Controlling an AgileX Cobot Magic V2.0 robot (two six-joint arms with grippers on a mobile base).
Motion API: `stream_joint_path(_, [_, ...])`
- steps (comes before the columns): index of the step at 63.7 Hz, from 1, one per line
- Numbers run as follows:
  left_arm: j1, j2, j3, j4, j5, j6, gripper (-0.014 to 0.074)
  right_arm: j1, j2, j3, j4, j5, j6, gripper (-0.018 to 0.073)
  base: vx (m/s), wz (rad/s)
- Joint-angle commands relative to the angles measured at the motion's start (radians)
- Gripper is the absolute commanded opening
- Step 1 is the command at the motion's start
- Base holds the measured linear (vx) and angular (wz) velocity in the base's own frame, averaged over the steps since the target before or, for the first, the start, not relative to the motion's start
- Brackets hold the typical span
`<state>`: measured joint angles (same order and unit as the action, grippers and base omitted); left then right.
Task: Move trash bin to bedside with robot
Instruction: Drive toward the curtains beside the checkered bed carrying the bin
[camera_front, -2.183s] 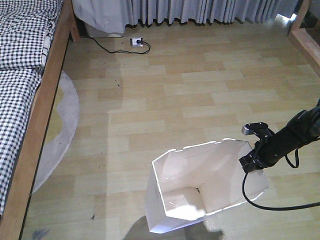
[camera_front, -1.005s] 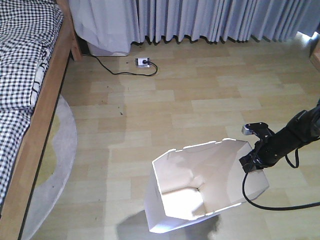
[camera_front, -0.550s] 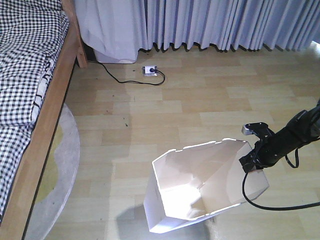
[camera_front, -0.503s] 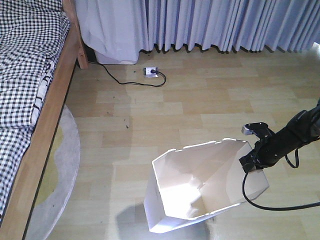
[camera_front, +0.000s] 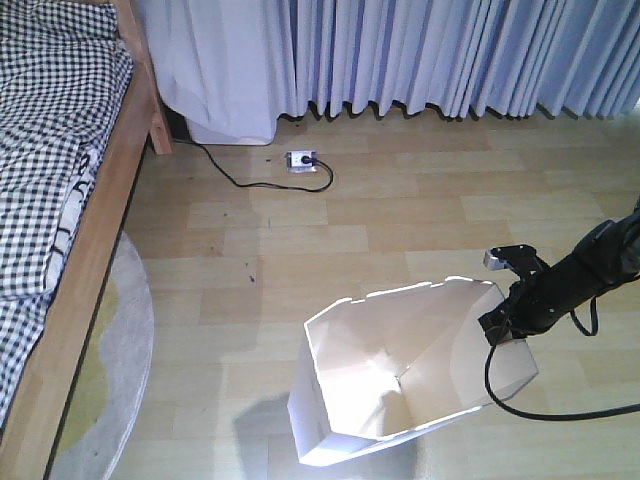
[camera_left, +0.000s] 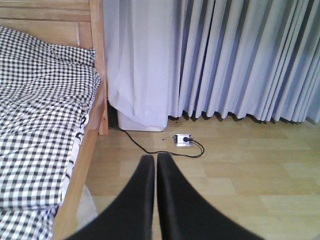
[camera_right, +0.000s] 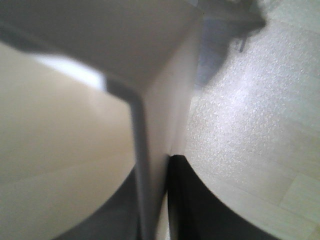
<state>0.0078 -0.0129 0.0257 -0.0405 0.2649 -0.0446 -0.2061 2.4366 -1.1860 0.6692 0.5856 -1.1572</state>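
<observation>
The white trash bin (camera_front: 400, 380) with an angular rim hangs tilted above the wooden floor at the lower middle of the front view. My right gripper (camera_front: 503, 322), on a slim black arm with a trailing cable, is shut on the bin's right wall. In the right wrist view the thin wall (camera_right: 150, 165) sits pinched between the two black fingers. The bed (camera_front: 60, 210), with checked bedding and a light wooden frame, runs along the left. My left gripper (camera_left: 156, 162) is shut and empty, pointing forward across the floor beside the bed frame (camera_left: 85, 155).
Grey curtains (camera_front: 450, 50) hang along the back wall. A white power strip (camera_front: 300, 159) with a black cable lies on the floor below them. A round grey and yellow rug (camera_front: 110, 370) lies partly under the bed.
The whole view has moved forward and turned: the curtains, power strip and bed now sit lower and nearer in the frame. The bin and right gripper keep the same place in view.
</observation>
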Motion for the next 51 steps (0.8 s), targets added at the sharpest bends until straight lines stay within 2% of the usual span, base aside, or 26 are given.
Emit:
stream_joint_path(1, [0.001,-0.014,0.012,-0.004,-0.069,-0.006,-0.0006,-0.002,-0.08,-0.015,0.066,0.137,-0.001,-0.0006,0.19,-0.03])
stream_joint_path(51, [0.001,-0.014,0.012,-0.004,-0.069,-0.006,-0.0006,-0.002,-0.08,-0.015,0.066,0.137,-0.001,-0.0006,0.19,-0.03])
